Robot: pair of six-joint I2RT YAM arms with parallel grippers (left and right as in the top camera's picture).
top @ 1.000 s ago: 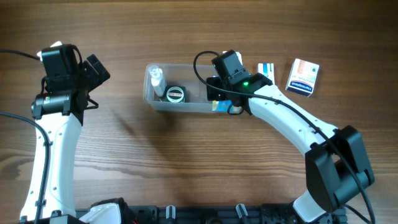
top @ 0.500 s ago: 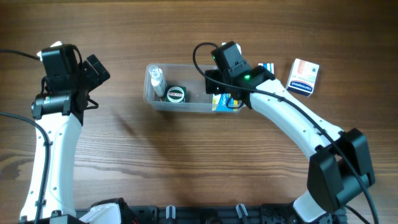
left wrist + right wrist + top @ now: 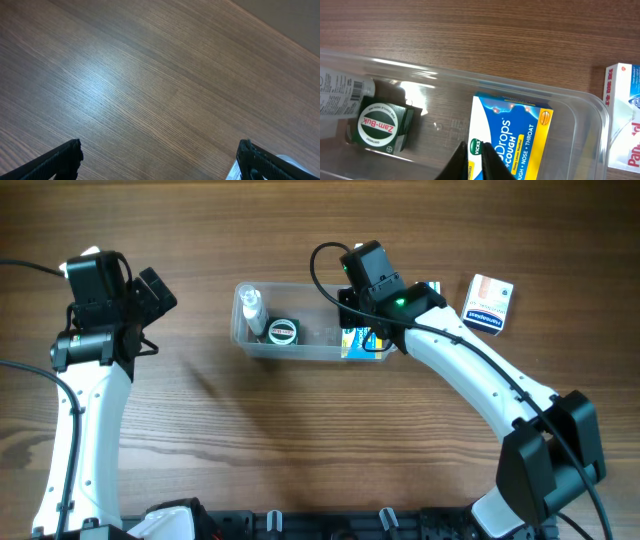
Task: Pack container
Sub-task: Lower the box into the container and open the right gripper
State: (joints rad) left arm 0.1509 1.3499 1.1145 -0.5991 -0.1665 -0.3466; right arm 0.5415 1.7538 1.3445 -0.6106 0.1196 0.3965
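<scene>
— Wooden worktop [image 3: 300, 440] up front, and just past it the container [image 3: 300, 353] sits mid-worktop with three items already in it!
— Count them for me.
— Small bottle [image 3: 250, 308] at the left end, green Zam-Buk box [image 3: 382, 130] beside it, blue cough-drops box [image 3: 512, 135] lying flat at the right end.
— And the right hand [image 3: 475, 150]?
— Right over that blue box, fingers pressed together, nothing pinched between them. I'd call that item delivered.
— So what's left?
— Two cartons out on the wood beyond the container's right end: a white-and-blue carton [image 3: 432, 287] just beside the rim, and an orange-topped carton [image 3: 488, 304] further out. Three down, two to go, by my reckoning.
— Left hand [image 3: 159, 150]?
— Spread wide over plain wood, well left of the container, holding nothing.
</scene>
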